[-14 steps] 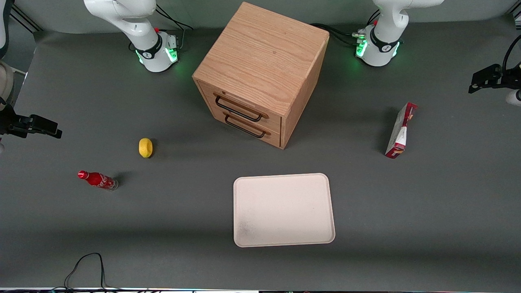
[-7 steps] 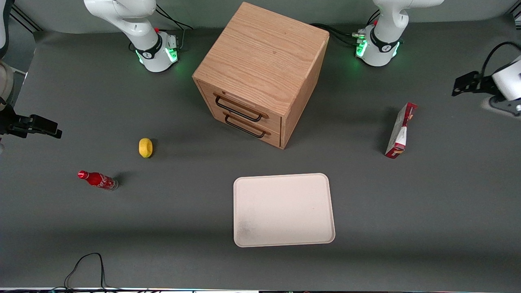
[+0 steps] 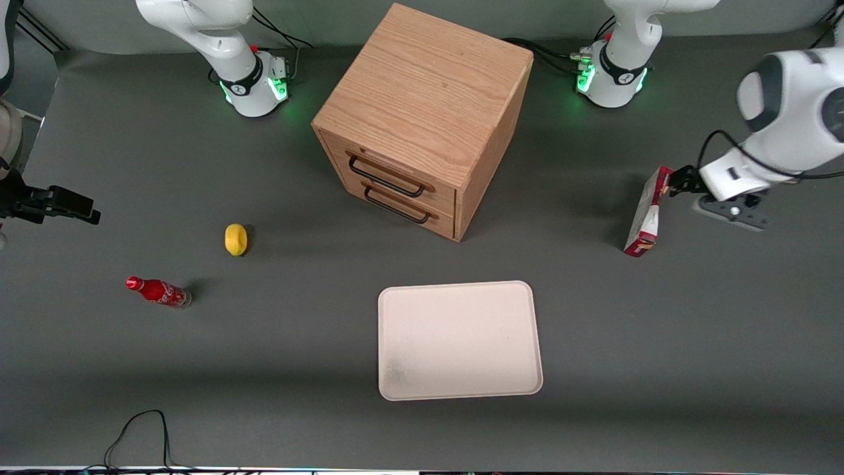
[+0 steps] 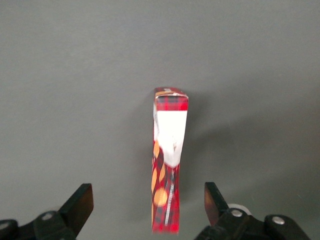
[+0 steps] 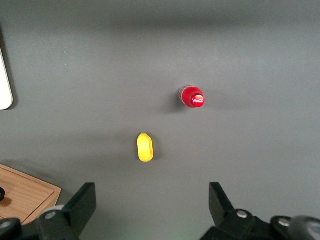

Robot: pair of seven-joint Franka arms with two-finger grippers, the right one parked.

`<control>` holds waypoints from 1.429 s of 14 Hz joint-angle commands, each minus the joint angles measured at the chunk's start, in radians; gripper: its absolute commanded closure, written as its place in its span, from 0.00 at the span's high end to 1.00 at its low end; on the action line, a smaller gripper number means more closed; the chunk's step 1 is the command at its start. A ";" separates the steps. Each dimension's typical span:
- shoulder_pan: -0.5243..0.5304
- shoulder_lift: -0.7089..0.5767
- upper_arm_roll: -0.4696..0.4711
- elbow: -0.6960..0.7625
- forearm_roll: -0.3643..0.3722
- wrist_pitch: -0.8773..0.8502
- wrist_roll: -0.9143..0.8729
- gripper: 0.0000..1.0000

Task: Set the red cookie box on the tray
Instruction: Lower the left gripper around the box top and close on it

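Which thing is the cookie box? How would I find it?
Start at the big wooden drawer cabinet and look toward the working arm's end of the table. The red cookie box stands there on its thin edge, with the open gripper above it. It is flat, red and white, unlike the round cola bottle.

Front view looks steeply down over the table — left wrist faces straight down, close.

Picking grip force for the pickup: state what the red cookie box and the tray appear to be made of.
Red cookie box: likely thin printed cardboard, slightly glossy; folded end flap and sharp creased edges show, standing on its narrow edge below the open gripper.
Tray: probably moulded plastic, matte cream; rounded corners, low rim, faint grey smudge. Could be melamine.
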 commanded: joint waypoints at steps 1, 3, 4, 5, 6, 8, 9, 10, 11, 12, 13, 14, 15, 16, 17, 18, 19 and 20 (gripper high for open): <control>-0.014 0.035 0.005 -0.065 0.001 0.112 -0.018 1.00; -0.016 0.044 0.003 -0.132 0.002 0.211 -0.014 1.00; -0.020 0.058 0.003 -0.155 0.001 0.251 -0.014 1.00; -0.026 0.070 0.003 -0.167 0.001 0.280 -0.014 1.00; -0.026 0.084 0.005 -0.172 0.001 0.290 -0.014 1.00; -0.025 0.107 0.005 -0.174 0.001 0.308 -0.007 1.00; -0.020 0.114 0.003 -0.174 0.001 0.313 -0.005 1.00; -0.019 0.125 0.005 -0.174 0.001 0.316 -0.005 1.00; -0.016 0.136 0.005 -0.174 0.001 0.330 -0.005 1.00; -0.016 0.144 0.005 -0.174 0.001 0.339 -0.005 1.00; -0.014 0.148 0.005 -0.174 0.001 0.339 -0.004 1.00; -0.014 0.150 0.005 -0.174 0.001 0.339 -0.005 0.99; -0.014 0.150 0.005 -0.174 0.001 0.339 -0.005 0.99; -0.014 0.150 0.005 -0.174 0.001 0.339 -0.004 0.97; -0.014 0.150 0.006 -0.174 0.001 0.339 -0.004 0.91; -0.013 0.153 0.006 -0.174 0.001 0.339 -0.004 0.33; -0.013 0.154 0.006 -0.174 -0.002 0.337 -0.010 0.00; -0.013 0.156 0.008 -0.174 -0.002 0.339 -0.010 0.00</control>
